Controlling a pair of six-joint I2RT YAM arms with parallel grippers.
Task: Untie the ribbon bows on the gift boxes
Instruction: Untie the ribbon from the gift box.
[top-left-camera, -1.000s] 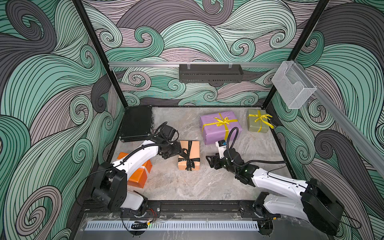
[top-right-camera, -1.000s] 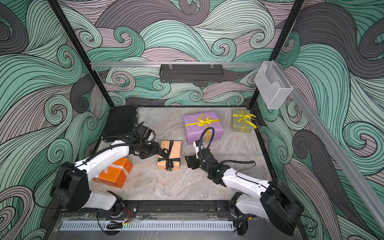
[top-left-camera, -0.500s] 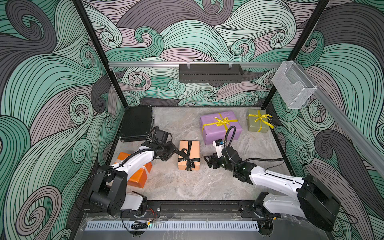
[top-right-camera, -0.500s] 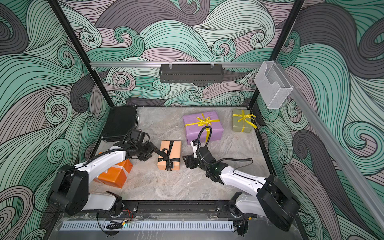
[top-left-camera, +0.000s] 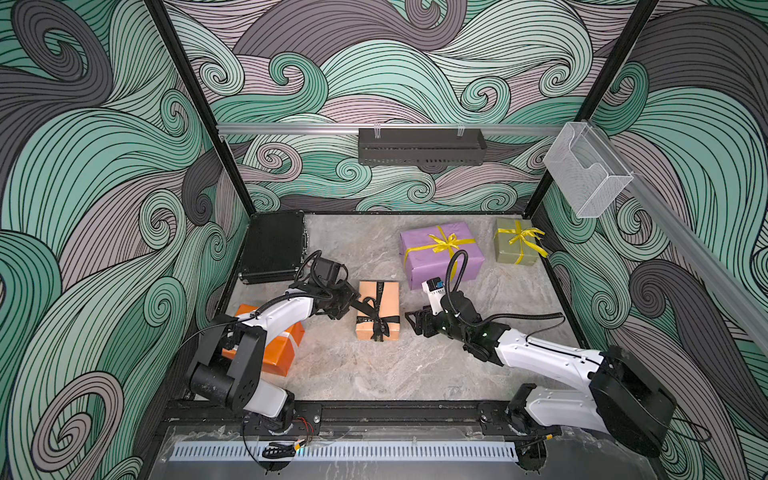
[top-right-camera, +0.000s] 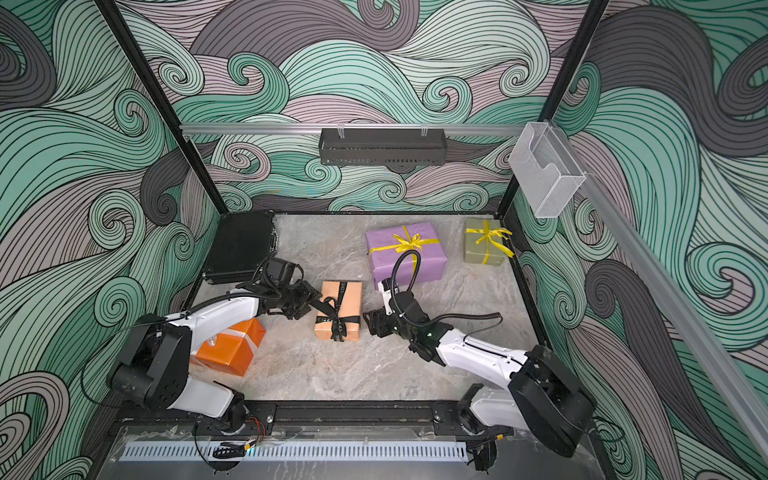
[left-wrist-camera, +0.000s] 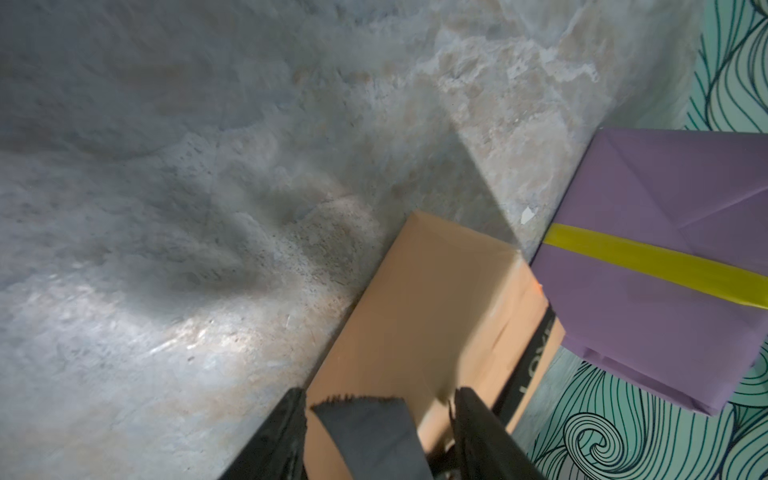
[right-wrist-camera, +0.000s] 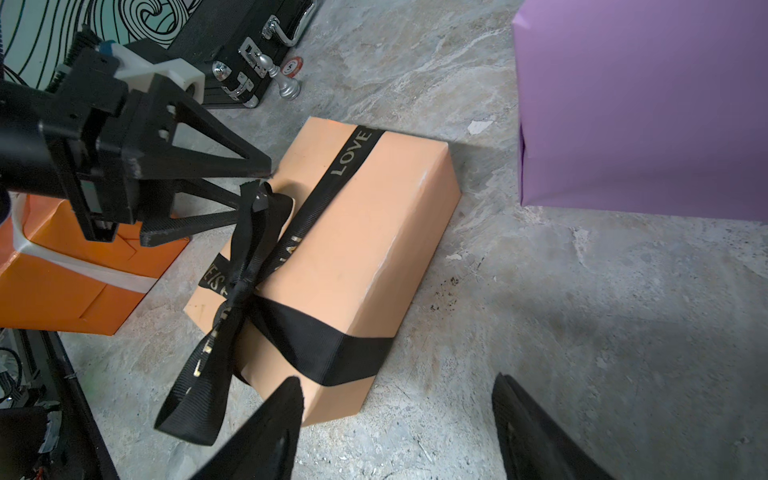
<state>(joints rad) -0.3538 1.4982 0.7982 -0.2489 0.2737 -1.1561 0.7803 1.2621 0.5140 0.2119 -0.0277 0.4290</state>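
CHANGE: left tool (top-left-camera: 353, 303) back at tan box (top-left-camera: 388, 299), narrowing round black ribbon tail (left-wrist-camera: 365, 428), not yet clamped | RIGHT: right tool (top-left-camera: 410, 323) released, empty, beside box | BOX: lower centre, both top views; bow (right-wrist-camera: 239, 286) tied | MEANING: tail pull likely next

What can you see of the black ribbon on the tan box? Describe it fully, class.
The black ribbon is a wide, woven-looking band with pale lettering, including the word LOVE. It wraps the tan box lengthwise and crosswise, and the bands meet in a tied bow off-centre on the top face. One loop hangs past the box's side. A frayed tail end rises between the open fingers of the left gripper, which flank it without visibly clamping it.
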